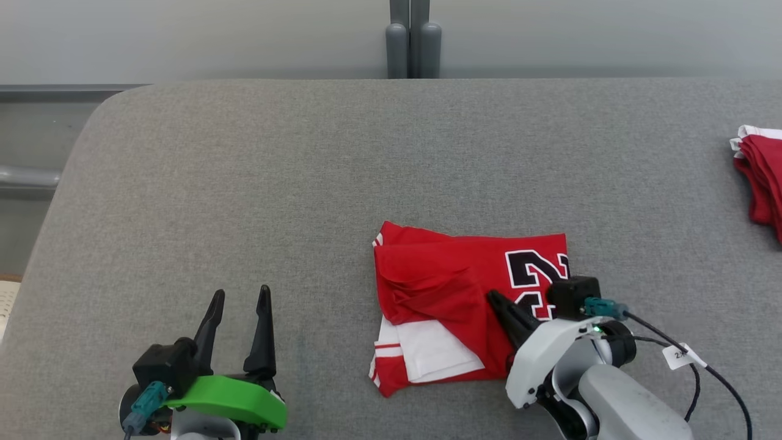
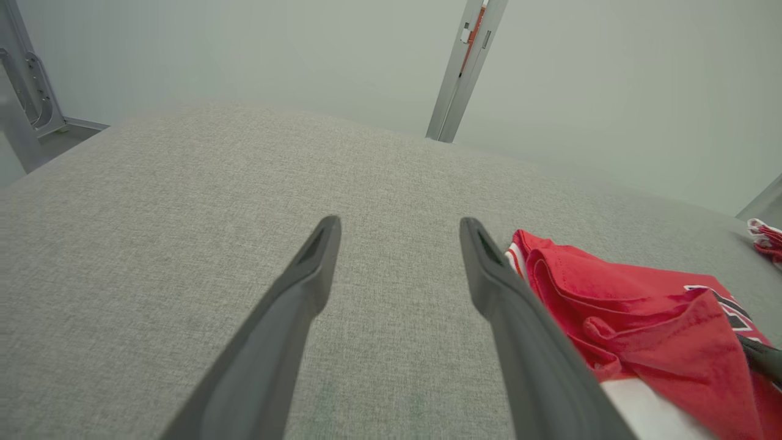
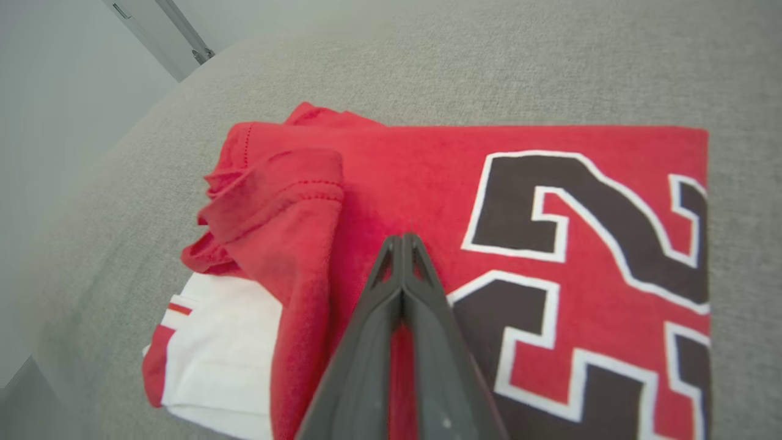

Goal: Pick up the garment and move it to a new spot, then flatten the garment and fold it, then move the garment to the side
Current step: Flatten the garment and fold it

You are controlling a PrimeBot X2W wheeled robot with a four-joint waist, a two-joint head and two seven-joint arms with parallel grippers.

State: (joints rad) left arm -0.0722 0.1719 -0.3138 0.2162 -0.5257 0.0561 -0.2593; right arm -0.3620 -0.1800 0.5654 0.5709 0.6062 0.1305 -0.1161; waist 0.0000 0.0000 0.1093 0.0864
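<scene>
Garment (image 1: 452, 293): red jersey with a black, white-edged numeral, lying folded on the grey fabric table (image 1: 305, 183), toward 5 o'clock from the table's centre in the head view. A loose red flap is bunched across its 9 o'clock half, and a white panel with red stripes shows at its 7 o'clock corner.

Right gripper (image 1: 495, 297): fingers pressed together with no gap, entering from 5 o'clock and lying over the garment's near edge. In the right wrist view the closed tips (image 3: 403, 239) sit on the red cloth just at 9 o'clock of the numeral. Whether any fabric is pinched between them cannot be told.

Left gripper (image 1: 240, 292): fingers spread wide and empty, at 7 o'clock over bare table, well apart from the garment.

Second red and white cloth pile (image 1: 760, 177): at the 3 o'clock edge, well apart.
</scene>
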